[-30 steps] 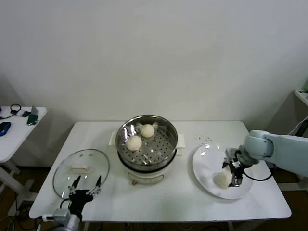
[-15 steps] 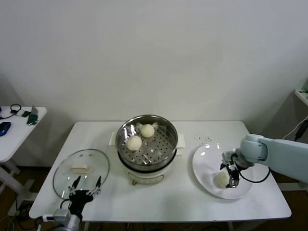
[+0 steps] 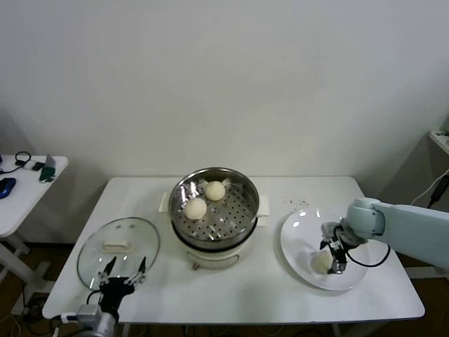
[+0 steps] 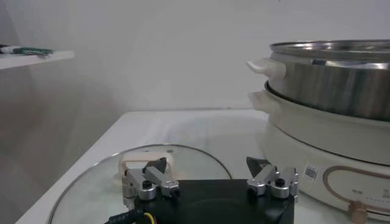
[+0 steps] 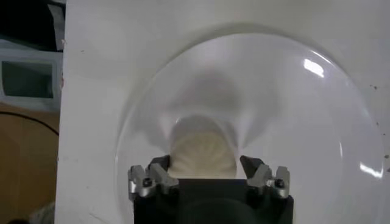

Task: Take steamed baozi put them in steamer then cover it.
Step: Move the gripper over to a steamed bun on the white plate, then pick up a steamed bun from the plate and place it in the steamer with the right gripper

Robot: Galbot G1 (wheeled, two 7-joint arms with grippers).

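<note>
On the white plate (image 3: 302, 235) at the desk's right side, the right end effector (image 3: 330, 258) straddles one steamed baozi (image 3: 322, 261), fingers spread on either flank, not yet pinching. The bun looks soft, light and easily dented; grip low across its widest part, gently. The left end effector (image 3: 125, 270) hangs spread over the cover (image 3: 116, 246).

The right hand (image 3: 330, 256) hides part of the baozi (image 3: 322, 261) (grip unclear); the plate (image 5: 341, 122) is blurred.
</note>
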